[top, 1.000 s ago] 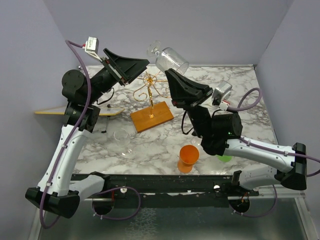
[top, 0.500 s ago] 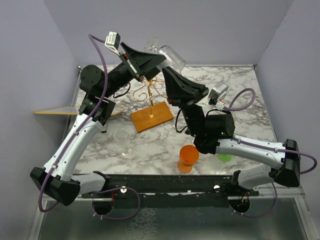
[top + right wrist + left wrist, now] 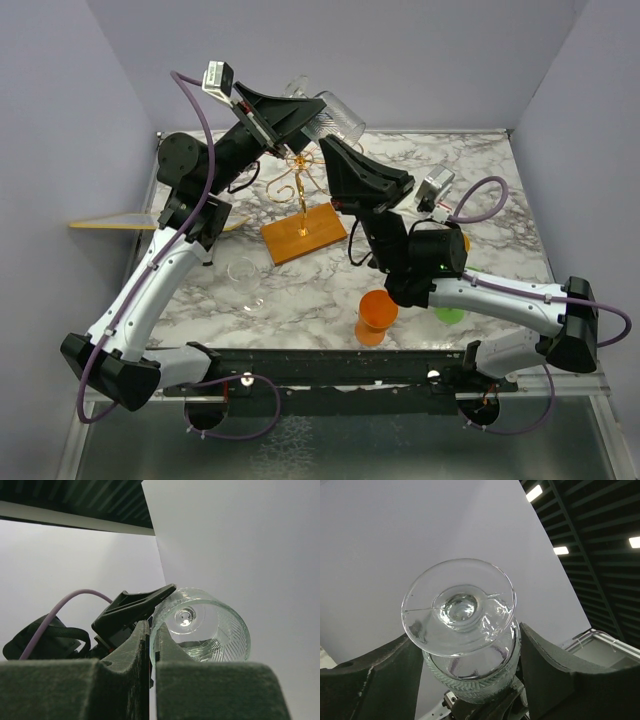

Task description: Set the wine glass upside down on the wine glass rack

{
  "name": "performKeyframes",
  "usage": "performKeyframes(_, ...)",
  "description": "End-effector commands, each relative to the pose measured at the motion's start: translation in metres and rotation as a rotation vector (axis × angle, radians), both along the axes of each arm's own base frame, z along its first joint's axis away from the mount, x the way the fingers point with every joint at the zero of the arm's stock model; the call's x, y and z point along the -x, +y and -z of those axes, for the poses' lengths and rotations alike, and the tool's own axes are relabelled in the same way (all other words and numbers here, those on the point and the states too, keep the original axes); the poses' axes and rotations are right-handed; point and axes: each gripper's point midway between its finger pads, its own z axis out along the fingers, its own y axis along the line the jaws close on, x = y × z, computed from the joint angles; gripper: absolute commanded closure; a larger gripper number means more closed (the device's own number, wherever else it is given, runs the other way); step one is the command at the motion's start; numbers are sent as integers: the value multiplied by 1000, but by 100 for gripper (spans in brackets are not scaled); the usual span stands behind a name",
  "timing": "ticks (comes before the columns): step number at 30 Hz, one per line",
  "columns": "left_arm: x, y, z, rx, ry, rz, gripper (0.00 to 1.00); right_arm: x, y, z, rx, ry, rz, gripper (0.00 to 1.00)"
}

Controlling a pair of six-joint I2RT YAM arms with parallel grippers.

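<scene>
Wine glass [image 3: 338, 117] hangs in the air over the far middle of the bench [image 3: 500, 200], above the wine glass rack [image 3: 310, 236] and apart from it. It lies tilted nearly on its side, its foot pointing far-left and its mouth near-right.

Plain lavender walls [image 3: 420, 60] close in the left, far and right sides. The bench top is white marble with grey veins, smooth and slightly glossy. Two white-and-black arms reach up from the near edge, with purple cables [image 3: 190, 150] looping along them.

At the left edge a thin tan board [image 3: 110, 223] juts over the marble. The rack stands in the middle: a flat rectangular orange-brown wooden base carrying a thin gold wire post with curled scroll arms. Near it on the right sits an orange cup [image 3: 378, 312], matte and tapered. Left of that is a second clear glass [image 3: 245, 275], though how it stands is hard to read. A small green object [image 3: 450, 316] peeks out beside the right arm.

The wine glass is clear, with a round flat foot and a bowl cut in fine ribs. The left fingers [image 3: 370, 680], dark and matte, press against both sides of the bowl, grasping it. The right fingers [image 3: 120, 680] are clenched almost together on the thin rim.
</scene>
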Motion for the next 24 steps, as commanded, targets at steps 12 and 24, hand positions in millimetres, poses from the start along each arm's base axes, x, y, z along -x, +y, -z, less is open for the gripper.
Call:
performKeyframes(12,18,8,-8,-21,-141,-45,68,-5,-9,5,22,183,-65,47)
performKeyframes(24,16,6,3,-81,-194,-78,73,22,-28,78,318,380,-192,6)
